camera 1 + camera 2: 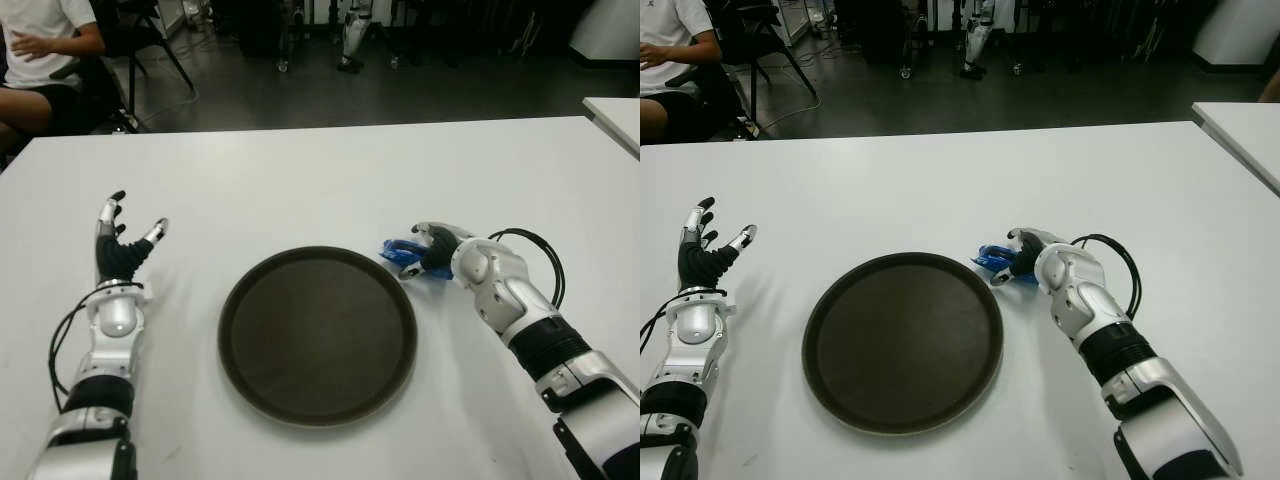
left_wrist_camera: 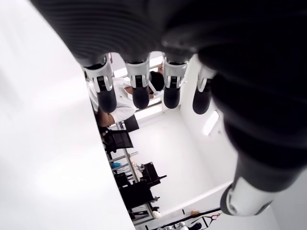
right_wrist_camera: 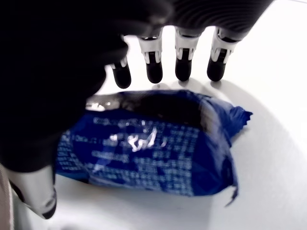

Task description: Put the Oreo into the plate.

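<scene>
One blue Oreo packet [image 3: 153,143] lies on the white table [image 1: 330,180] directly under the right robot hand [image 1: 425,250], whose four fingers [image 3: 183,60] reach over its far long edge while the thumb sits on the near side. The fingertips look spread around the packet and not yet pressed into it, so I read this hand as open and poised over it, not gripping. The wrapper is thin, glossy film with crimped end flaps, so it should be light, crinkly and somewhat slippery, and the biscuits inside would crack under a hard squeeze. The best hold seems to be across the fat middle of the pack, fingers against thumb on the two long sides, and not on the flimsy end flap. Just beside this hand, toward the robot's left, lies the dark round plate [image 1: 318,335], nothing in it; its rim is near the packet. Well beyond the plate, the left robot hand [image 1: 122,248] shows with fingers spread, holding nothing. Farther off, past the table's edge, a seated person [image 1: 40,50] is partly in view.
</scene>
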